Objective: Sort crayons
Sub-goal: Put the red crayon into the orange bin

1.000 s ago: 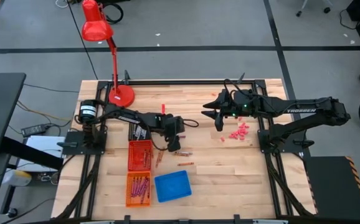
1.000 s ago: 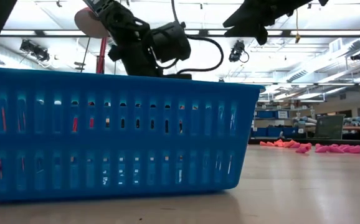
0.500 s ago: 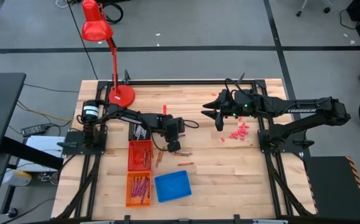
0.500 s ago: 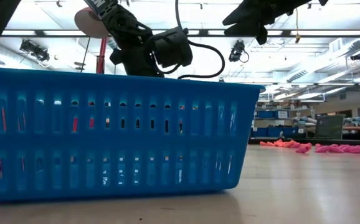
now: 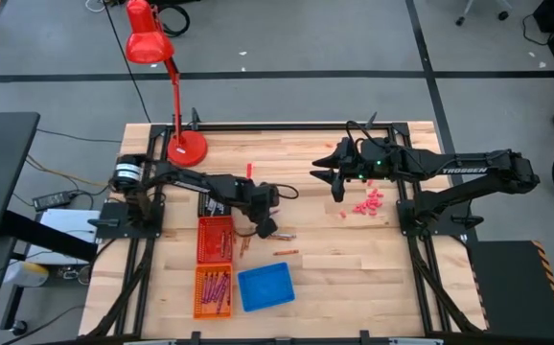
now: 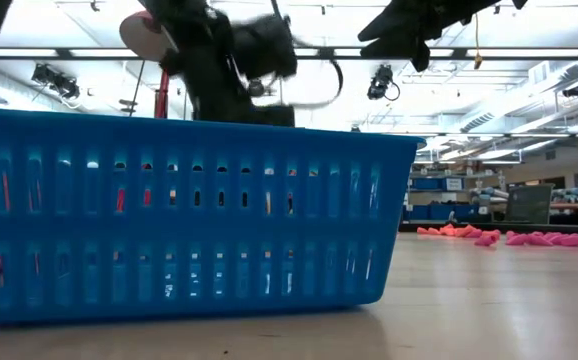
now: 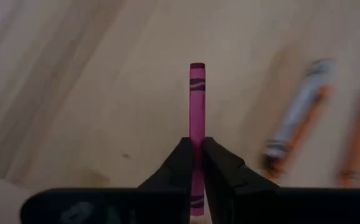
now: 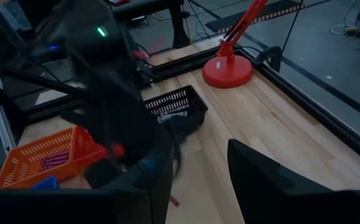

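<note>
My left gripper (image 5: pixel 265 228) is near the table's middle, shut on a magenta crayon (image 7: pixel 196 106). It hangs just right of an orange basket (image 5: pixel 215 240) of orange crayons. Loose crayons lie on the wood beside it: a grey one (image 7: pixel 298 121), an orange one (image 7: pixel 356 140) and others (image 5: pixel 284 252). A second orange basket (image 5: pixel 213 292) holds magenta crayons. My right gripper (image 5: pixel 319 172) waits open and raised over the table's far right, touching nothing; its own view shows the gap between its fingers (image 8: pixel 195 180). My left gripper pinches the magenta crayon between its two fingertips (image 7: pixel 181 163), near its middle. The fingers slant steeply down from above and lie along the crayon. About half of its length sticks out past the fingertips. It looks lifted off the wood.
A blue basket (image 5: pixel 265 286) stands at the near middle and fills the low view (image 6: pixel 189 220). A black basket (image 8: pixel 177 106) sits under the left arm. A red desk lamp (image 5: pixel 186 144) stands at the far left. Pink chunky bits (image 5: pixel 367 203) lie under the right arm.
My left gripper has shut on the magenta crayon, rolled about its own axis and risen a little, drawing slightly toward the table's left edge. The right arm has kept still.
</note>
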Controlling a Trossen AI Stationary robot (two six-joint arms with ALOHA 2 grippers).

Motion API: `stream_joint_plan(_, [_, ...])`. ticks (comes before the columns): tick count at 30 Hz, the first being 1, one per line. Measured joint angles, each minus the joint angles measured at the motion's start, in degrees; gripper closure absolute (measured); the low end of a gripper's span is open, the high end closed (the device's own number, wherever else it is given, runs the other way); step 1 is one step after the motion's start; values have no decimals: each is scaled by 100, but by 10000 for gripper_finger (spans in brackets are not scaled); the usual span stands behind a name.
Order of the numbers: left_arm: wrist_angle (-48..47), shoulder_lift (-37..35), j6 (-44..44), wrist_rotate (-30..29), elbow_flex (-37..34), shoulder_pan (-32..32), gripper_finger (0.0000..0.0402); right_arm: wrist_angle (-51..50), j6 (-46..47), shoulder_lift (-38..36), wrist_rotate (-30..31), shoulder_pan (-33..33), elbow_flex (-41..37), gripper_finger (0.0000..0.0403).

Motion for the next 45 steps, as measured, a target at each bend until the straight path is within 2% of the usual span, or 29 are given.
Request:
stream_joint_plan(6, [-328,-690,-1298,-26,5,-380,373,6,-122,0,17,-2,0,247])
stream_joint_plan(13, [-945,-1433,-3852,-46,13,-1131,373,50,-296,0,37,-2,0,247])
stream_joint_plan(18, [-1139,-1610,-5270,-22,22,-1945,368,69,-336,2,41,-9,0,247])
stream_joint_plan(25, [-1604,-1562,-6601,-23,20,-3108,364,182,-449,9,9,-9,2,247])
stream_joint_plan(29, [-2055,-1568,-7283,-41,26,-3693,363,188,-439,9,4,-7,2,247])
stream_joint_plan(34, [-2446,-1566,-8108,-482,24,-4277,363,221,-442,9,2,-7,2,247])
stream_joint_plan(39, [-2465,-1566,-8272,-655,24,-4512,363,221,-425,11,2,-7,2,247])
stream_joint_plan(45, [-2420,-1298,-8186,-819,31,-4509,363,219,-447,11,0,-7,2,247])
